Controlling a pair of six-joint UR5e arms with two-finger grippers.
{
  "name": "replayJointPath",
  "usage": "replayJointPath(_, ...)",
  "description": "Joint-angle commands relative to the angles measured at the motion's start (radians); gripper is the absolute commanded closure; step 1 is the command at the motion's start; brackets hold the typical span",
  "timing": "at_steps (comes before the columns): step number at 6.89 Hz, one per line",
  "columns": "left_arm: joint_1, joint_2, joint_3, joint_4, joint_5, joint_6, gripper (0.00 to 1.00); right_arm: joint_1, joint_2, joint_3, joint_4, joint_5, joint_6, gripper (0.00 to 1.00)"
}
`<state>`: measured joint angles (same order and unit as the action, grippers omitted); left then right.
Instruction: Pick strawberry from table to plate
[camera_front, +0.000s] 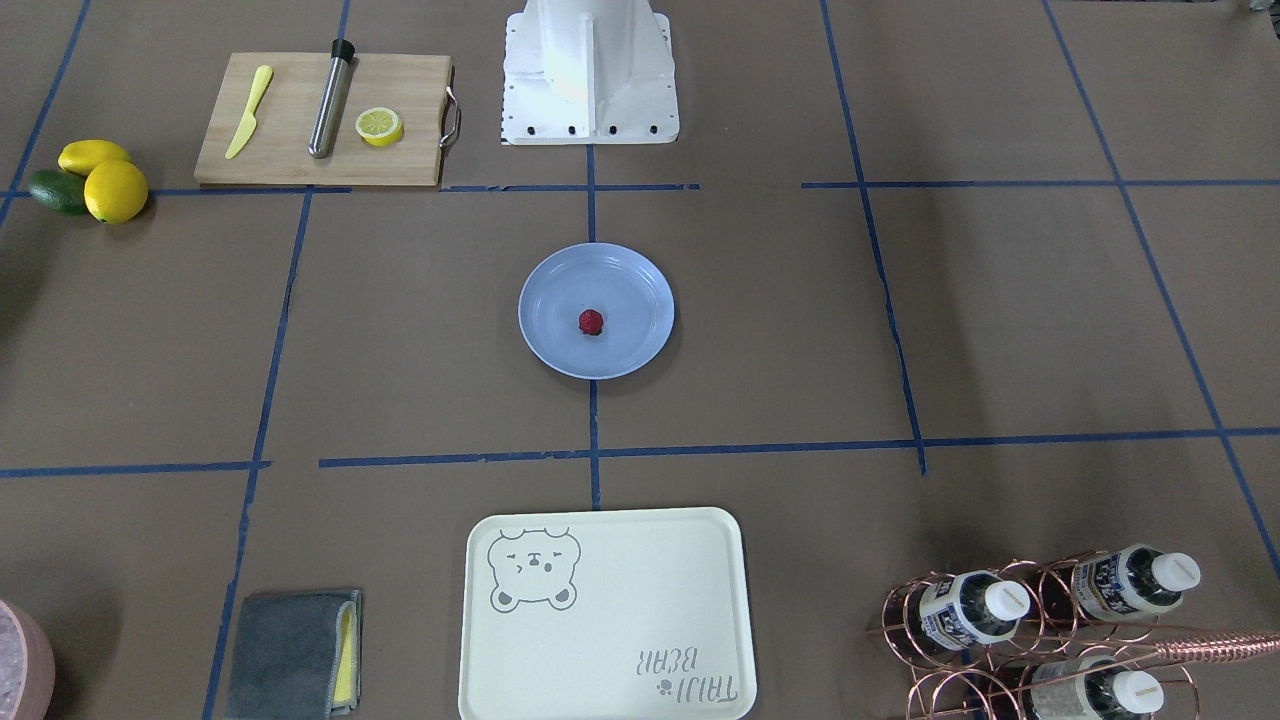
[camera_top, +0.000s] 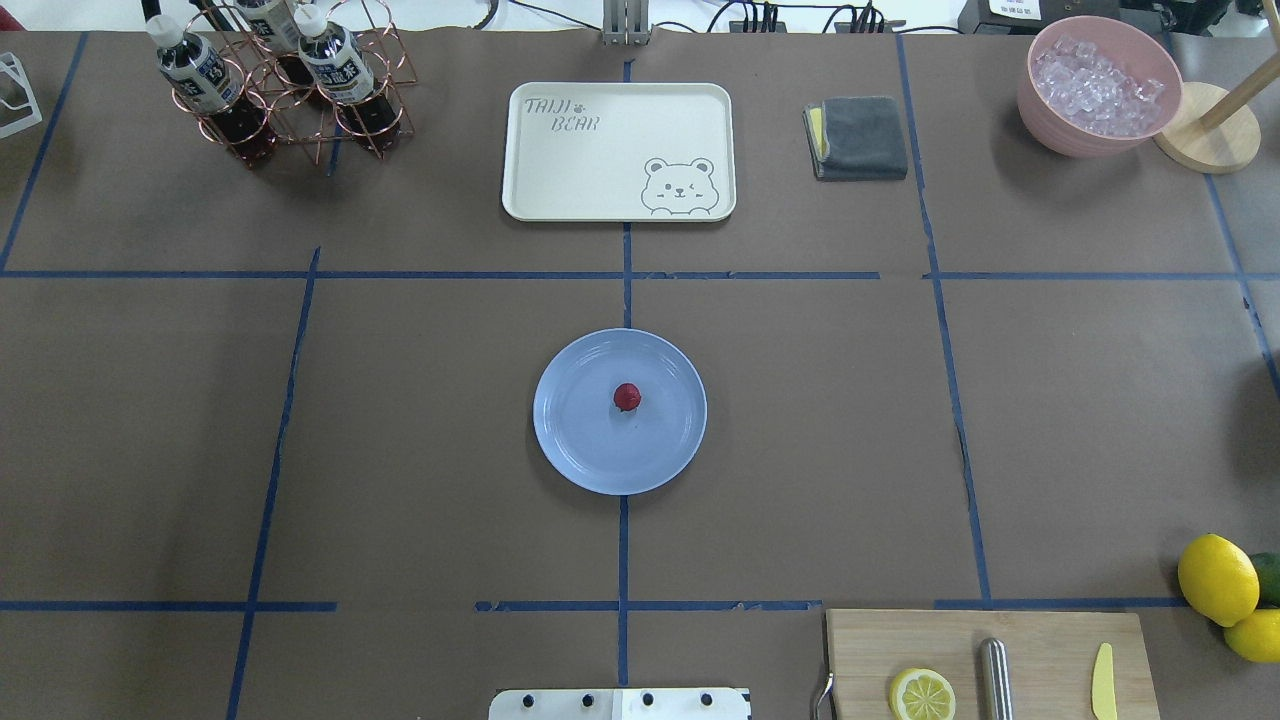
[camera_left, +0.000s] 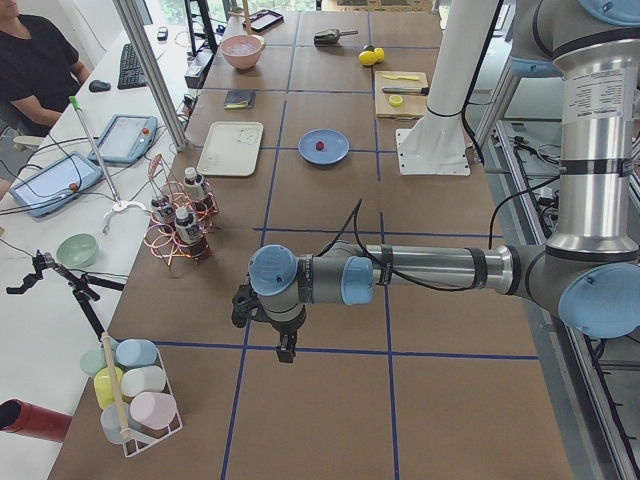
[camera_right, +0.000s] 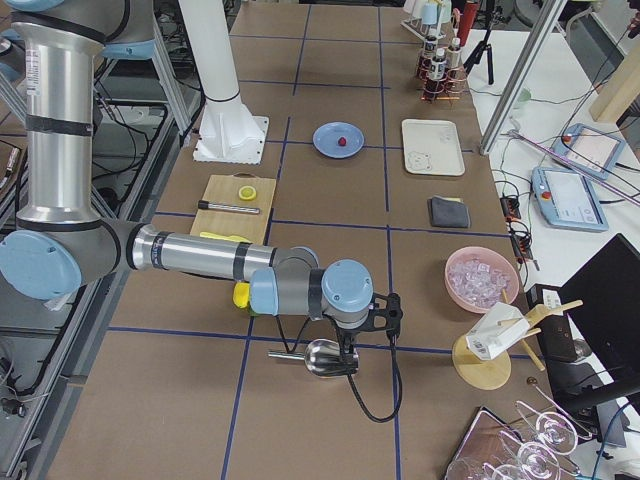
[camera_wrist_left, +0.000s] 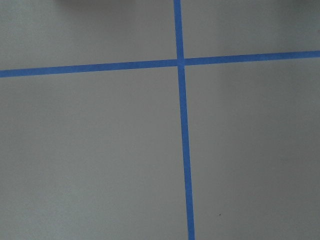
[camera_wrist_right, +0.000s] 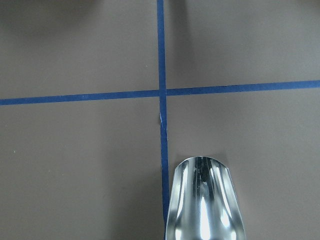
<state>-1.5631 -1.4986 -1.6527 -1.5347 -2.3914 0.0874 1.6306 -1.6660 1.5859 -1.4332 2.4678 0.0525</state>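
The left gripper (camera_left: 286, 350) hangs high over the table (camera_top: 400, 450) towards its left end, pointing down. Its wrist camera shows only bare paper and a tape cross (camera_wrist_left: 180, 62). The gripper appears in just 1 side view, so I cannot tell how wide its fingers stand. The right gripper (camera_right: 346, 348) hangs the same way towards the table's right end, high above a metal scoop (camera_wrist_right: 202, 200) that lies along a tape line. I cannot tell its finger spacing either, and nothing shows it holding anything.

Both arms are well apart from the middle of the table, which reads as a parked pose that leaves the centre open to the cameras.

The plate (camera_top: 570, 450) sits at the table's centre, across a tape line. The strawberry (camera_top: 627, 397) lies in the plate's flat well, close to the middle and well inside the rim. That is a sensible spot, since it cannot roll off, and the task looks finished.

The berry looks nearly round from above. It is too small to tell its long axis or where its tip points.
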Motion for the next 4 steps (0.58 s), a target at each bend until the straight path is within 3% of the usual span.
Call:
replayJointPath(1,0.0,0.0,0.002,-0.001,0.001,-0.001,0.0,0.0,0.0,0.0,0.0,-0.001,0.0,0.0)
replayJointPath(4,0.0,-0.003,0.002,-0.001,0.001,-0.003,0.0,0.0,0.012,0.002,0.002,-0.003,-0.002,0.0)
